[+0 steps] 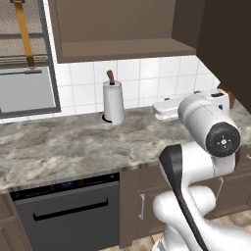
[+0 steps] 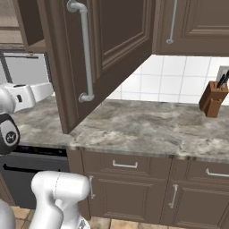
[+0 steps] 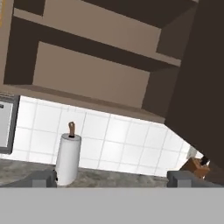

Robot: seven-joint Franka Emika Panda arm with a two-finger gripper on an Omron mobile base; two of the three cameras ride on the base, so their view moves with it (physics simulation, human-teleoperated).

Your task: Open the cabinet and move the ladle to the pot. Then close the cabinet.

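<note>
One dark brown wooden wall cabinet [image 3: 100,74] is hanging above the counter with its raised-panel door [image 2: 107,49] standing swung open, the long silver bar handle [image 2: 85,53] facing the right base camera. Shelves inside are sitting bare in the hand view; ladle not visible. Two-finger gripper [image 3: 113,179] is pointing forward at the tiled wall under the cabinet from in front, its dark fingertips [image 3: 43,178] sitting wide apart, nothing between them. White paper towel roll [image 1: 113,102] is standing on the grey marbled counter [image 1: 63,147]; brown knife block [image 2: 213,99] is resting well off to the right.
</note>
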